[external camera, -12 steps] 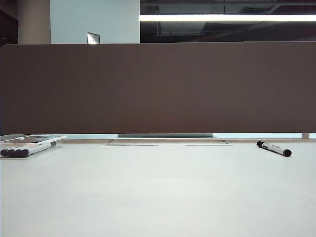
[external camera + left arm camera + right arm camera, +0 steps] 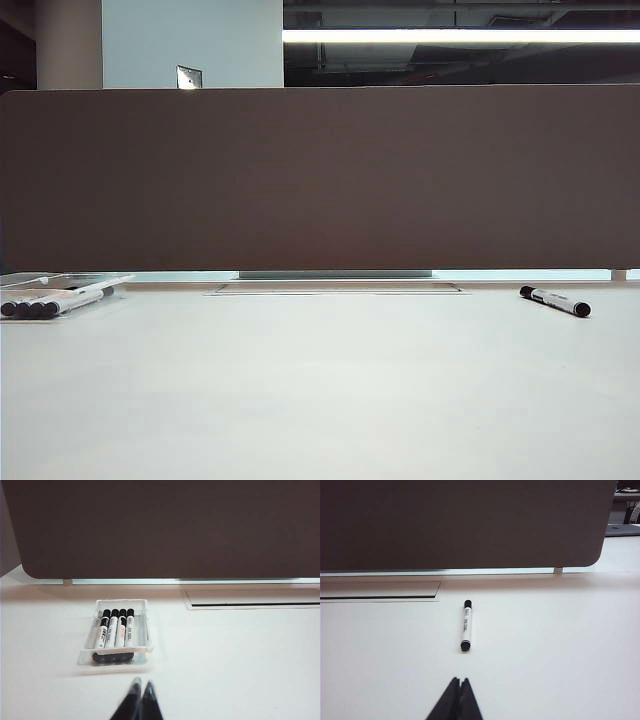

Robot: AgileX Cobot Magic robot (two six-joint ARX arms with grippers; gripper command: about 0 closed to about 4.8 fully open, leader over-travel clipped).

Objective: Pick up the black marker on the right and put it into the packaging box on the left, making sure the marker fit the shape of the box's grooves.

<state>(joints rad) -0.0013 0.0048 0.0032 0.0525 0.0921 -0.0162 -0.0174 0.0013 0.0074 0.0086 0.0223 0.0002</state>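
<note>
A white table point(image 2: 320, 400) fronts a brown screen point(image 2: 320, 175); both grippers, left point(image 2: 139, 684) and right point(image 2: 459, 682), hang pressed together, so the right should spread, straddle the marker point(image 2: 466, 625) by the right edge, then carry it to the box point(image 2: 145, 603) at the left edge.

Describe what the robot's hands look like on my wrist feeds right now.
Only the fingertips show. The left hand and the right hand each end in two slim, matte black fingers tapering to points. No cables, markings or arm links are visible.
</note>
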